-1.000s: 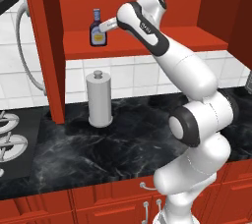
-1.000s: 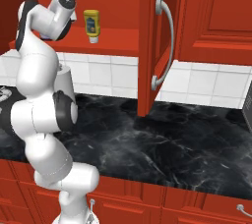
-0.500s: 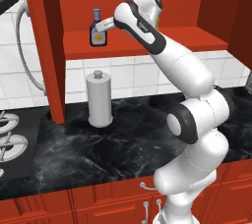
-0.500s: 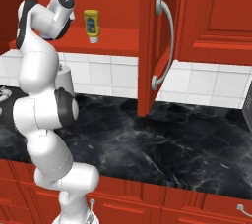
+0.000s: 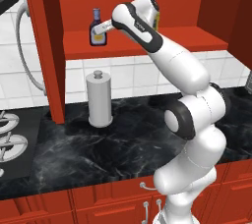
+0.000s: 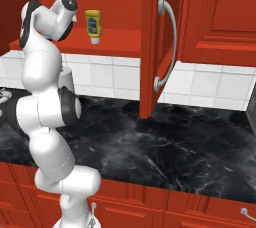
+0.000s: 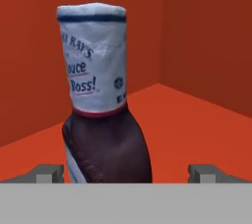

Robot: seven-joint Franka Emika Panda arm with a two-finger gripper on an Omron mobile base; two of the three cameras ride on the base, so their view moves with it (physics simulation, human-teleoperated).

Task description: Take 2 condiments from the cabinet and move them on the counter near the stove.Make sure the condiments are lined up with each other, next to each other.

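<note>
On the red shelf of the cabinet [image 5: 187,41] stands the dark brown condiment bottle [image 5: 94,39] with its blue-grey cap. My gripper [image 5: 102,30] is open at its right side. In the hand view the bottle [image 7: 98,100] fills the space between my two fingertips [image 7: 49,173], which stand wide apart on either side of its body without touching it. The yellow squeeze bottle [image 6: 92,24] stands further right on the same shelf [image 6: 120,39]; in the left base view my arm hides most of it.
A tall grey cylinder with a knob top [image 5: 99,99] stands on the black marble counter [image 5: 123,144] below the shelf. The stove [image 5: 10,139] lies at the left. The open red cabinet door with a curved silver handle [image 6: 167,42] hangs over the counter [image 6: 190,137].
My hand has moved a little further left along the shelf, closing in around the brown bottle. Both bottles stand where they were.
</note>
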